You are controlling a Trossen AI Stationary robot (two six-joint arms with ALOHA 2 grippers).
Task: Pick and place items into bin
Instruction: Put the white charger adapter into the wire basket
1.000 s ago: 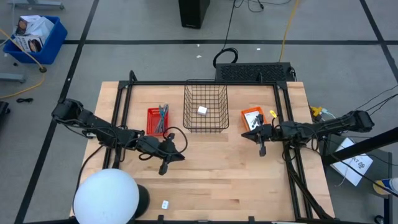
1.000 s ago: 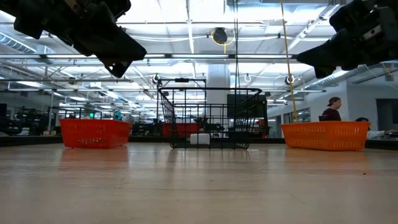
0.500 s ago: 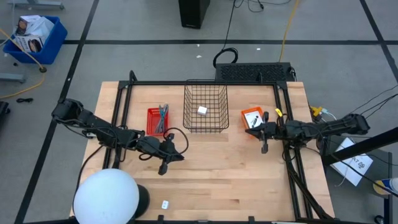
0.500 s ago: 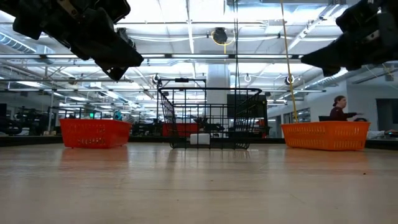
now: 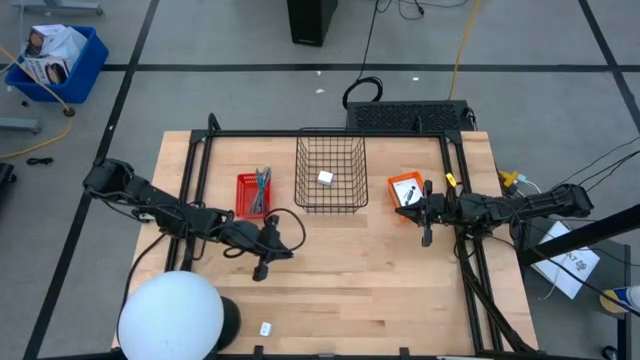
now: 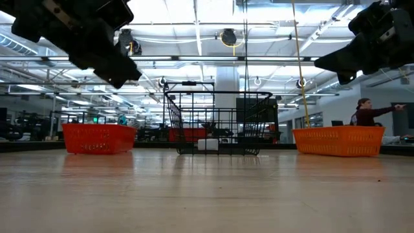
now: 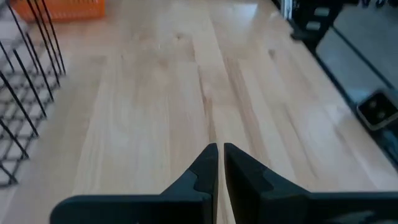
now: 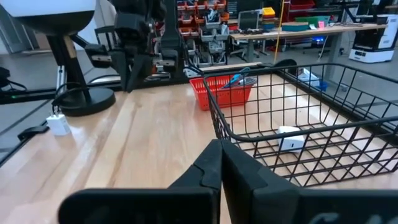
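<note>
A black wire basket (image 5: 330, 175) stands at the table's far middle with a tiny white block (image 5: 325, 177) on its floor, also shown in the right wrist view (image 8: 289, 138). A red bin (image 5: 252, 193) to its left holds slim teal pen-like tools (image 8: 239, 79). An orange bin (image 5: 405, 190) to its right holds a dark item and something white. Another tiny white block (image 5: 265, 328) lies near the table's front edge. My left gripper (image 7: 217, 163) is shut and empty above bare wood, near the red bin. My right gripper (image 8: 221, 160) is shut and empty, near the orange bin.
A lamp with a white dome (image 5: 170, 315) and a black base (image 8: 87, 99) stands at the front left corner. A black frame (image 5: 330, 132) runs round the table's far part. Bare wood (image 5: 360, 270) lies between the grippers. A person (image 6: 369, 115) shows far behind the table.
My right gripper has shifted a little toward the table's right edge, and my left gripper has lowered a little. Both stay shut and hold nothing. The person in the background has moved to the right.
</note>
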